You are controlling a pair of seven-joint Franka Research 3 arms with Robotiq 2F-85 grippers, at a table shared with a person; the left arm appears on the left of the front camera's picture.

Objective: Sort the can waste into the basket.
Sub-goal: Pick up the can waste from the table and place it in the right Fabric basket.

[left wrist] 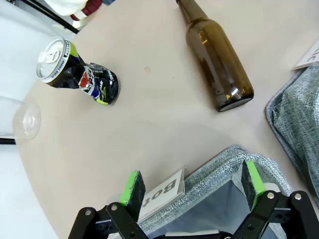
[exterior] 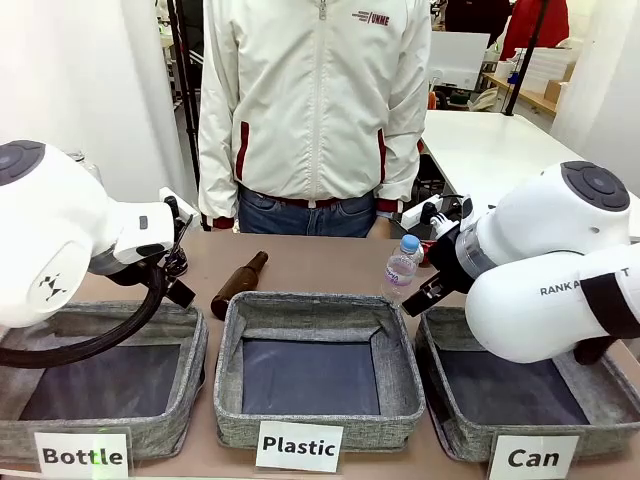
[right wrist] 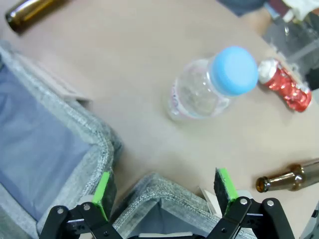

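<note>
black can (left wrist: 79, 74): black body, white/blue/yellow-green print, silver top. red can (right wrist: 285, 85): shiny red, silver end. Can basket (exterior: 452, 430): mottled grey fabric, dark lining, white label with black text. glass bottle (left wrist: 217, 64): brown. plastic bottle (right wrist: 199, 94): clear, light-blue cap. desk (left wrist: 149, 129): beige. left end effector (left wrist: 192, 179): black, green pads (left wrist: 131, 185).

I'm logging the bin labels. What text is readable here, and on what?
"Bottle": white card, left grey fabric basket.
"Plastic": white card, middle grey fabric basket.
"Can": white card, right grey fabric basket.
"RANKA", cut off: right white robot arm.
Red jacket logo, black drink can print: unreadable.
</note>
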